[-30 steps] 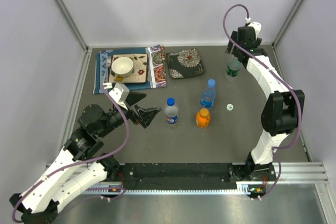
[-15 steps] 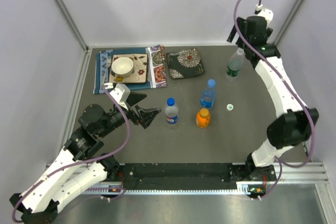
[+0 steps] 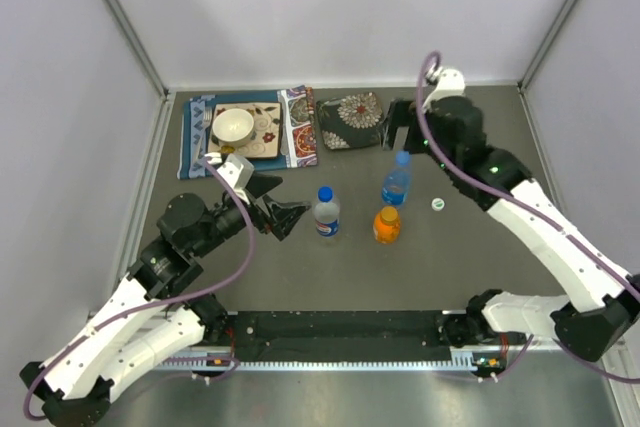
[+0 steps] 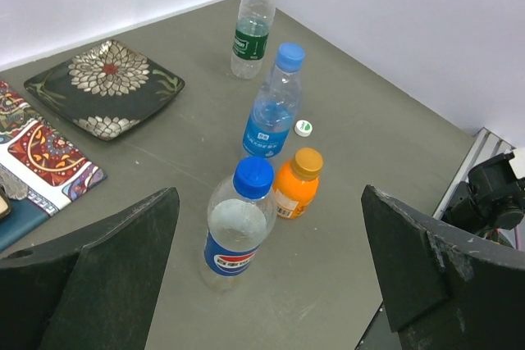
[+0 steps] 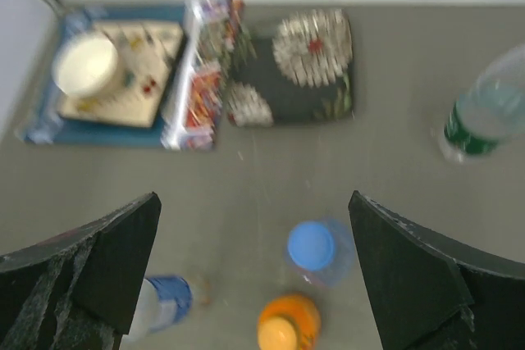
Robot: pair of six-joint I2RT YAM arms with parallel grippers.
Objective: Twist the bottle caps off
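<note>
Three capped bottles stand mid-table. They are the clear one with a blue-red label [image 3: 326, 212], the blue-tinted one [image 3: 397, 179] and the short orange one [image 3: 387, 224]. The clear green-label bottle [image 4: 250, 26] stands at the back right with no cap on its neck; my right arm hides it in the top view. A small white-green cap [image 3: 437, 204] lies loose on the table. My left gripper [image 3: 281, 215] is open and empty, just left of the blue-red label bottle [image 4: 238, 219]. My right gripper [image 3: 397, 135] is open and empty, above and behind the blue-tinted bottle [image 5: 312, 246].
A dark flowered plate [image 3: 352, 119] lies at the back centre. A patterned cloth [image 3: 296, 132] with a square plate and a white bowl [image 3: 233, 127] lies at the back left. White walls close in the table on three sides.
My right arm has swung from the green-label bottle at the back right corner to the left and forward, over the blue-tinted bottle. My left gripper has stayed just left of the blue-red label bottle.
</note>
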